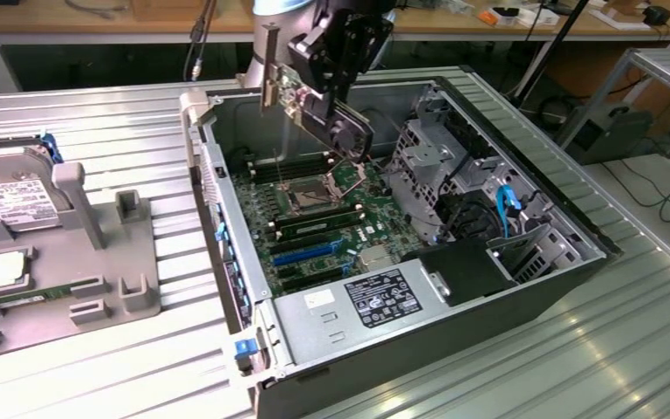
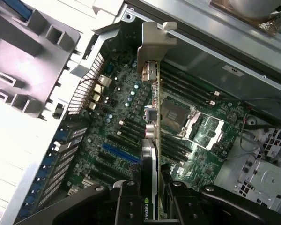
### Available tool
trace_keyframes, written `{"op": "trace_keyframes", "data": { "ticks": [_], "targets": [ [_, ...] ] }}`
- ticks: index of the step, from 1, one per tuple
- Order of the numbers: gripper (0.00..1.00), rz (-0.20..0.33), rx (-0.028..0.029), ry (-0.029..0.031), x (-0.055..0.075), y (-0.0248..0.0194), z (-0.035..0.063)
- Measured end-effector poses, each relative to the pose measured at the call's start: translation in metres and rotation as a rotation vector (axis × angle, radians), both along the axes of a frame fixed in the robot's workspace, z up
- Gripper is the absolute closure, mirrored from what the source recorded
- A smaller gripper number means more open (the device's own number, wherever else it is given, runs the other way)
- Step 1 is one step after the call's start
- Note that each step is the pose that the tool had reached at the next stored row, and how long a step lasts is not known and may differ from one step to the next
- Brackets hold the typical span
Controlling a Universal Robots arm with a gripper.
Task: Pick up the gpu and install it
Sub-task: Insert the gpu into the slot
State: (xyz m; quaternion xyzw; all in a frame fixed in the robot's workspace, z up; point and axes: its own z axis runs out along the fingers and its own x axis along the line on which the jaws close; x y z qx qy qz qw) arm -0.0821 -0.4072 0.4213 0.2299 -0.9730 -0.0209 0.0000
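The gpu [image 1: 338, 122] hangs edge-down over the open computer case [image 1: 544, 279], above the motherboard [image 1: 311, 218]. Its silver end bracket [image 1: 270, 65] points toward the case's back wall. My gripper [image 1: 332, 83] is shut on the card's upper edge. In the wrist view the gpu [image 2: 151, 154] runs edge-on away from the camera, with its bracket [image 2: 153, 47] at the far end, and the black fingers [image 2: 126, 201] clamp it from both sides. Below it lie the empty CPU socket [image 2: 175, 112] and the blue expansion slot [image 2: 118, 152]. The card is clear of the board.
A grey fixture [image 1: 102, 262] on the exterior view's left holds a silver hard drive [image 1: 15, 201] and a square CPU chip [image 1: 3, 266]. Inside the case are the power supply [image 1: 365, 301], a drive cage [image 1: 446, 161] and blue cables [image 1: 504, 205].
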Motion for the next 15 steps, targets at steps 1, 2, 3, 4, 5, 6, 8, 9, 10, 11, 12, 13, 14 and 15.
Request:
{"op": "trace_keyframes", "data": {
  "ticks": [1, 2, 3, 4, 5, 6, 8, 9, 10, 11, 12, 13, 14, 15],
  "targets": [
    [0.73, 0.012, 0.0001, 0.0000, 0.0000, 0.0000, 0.0000],
    [0.73, 0.018, 0.0000, 0.0000, 0.0000, 0.0000, 0.0000],
    [0.73, 0.026, 0.0000, -0.0001, 0.0000, 0.0000, 0.0000],
    [0.73, 0.035, 0.0000, 0.0000, 0.0000, 0.0000, 0.0000],
    [0.73, 0.042, 0.0000, 0.0000, 0.0000, 0.0000, 0.0000],
    [0.73, 0.055, 0.0000, 0.0000, 0.0000, 0.0000, 0.0000],
    [0.73, 0.080, 0.0000, 0.0000, 0.0000, 0.0000, 0.0000],
    [0.73, 0.090, 0.0000, 0.0000, 0.0000, 0.0000, 0.0000],
    [0.73, 0.100, 0.0000, 0.0000, 0.0000, 0.0000, 0.0000],
    [0.73, 0.108, 0.0000, 0.0000, 0.0000, 0.0000, 0.0000],
    [0.73, 0.116, 0.0000, 0.0000, 0.0000, 0.0000, 0.0000],
    [0.73, 0.125, 0.0000, 0.0000, 0.0000, 0.0000, 0.0000],
    [0.73, 0.132, 0.0000, 0.0000, 0.0000, 0.0000, 0.0000],
    [0.73, 0.146, 0.0000, -0.0001, 0.0000, 0.0000, 0.0000]
  ]
}}
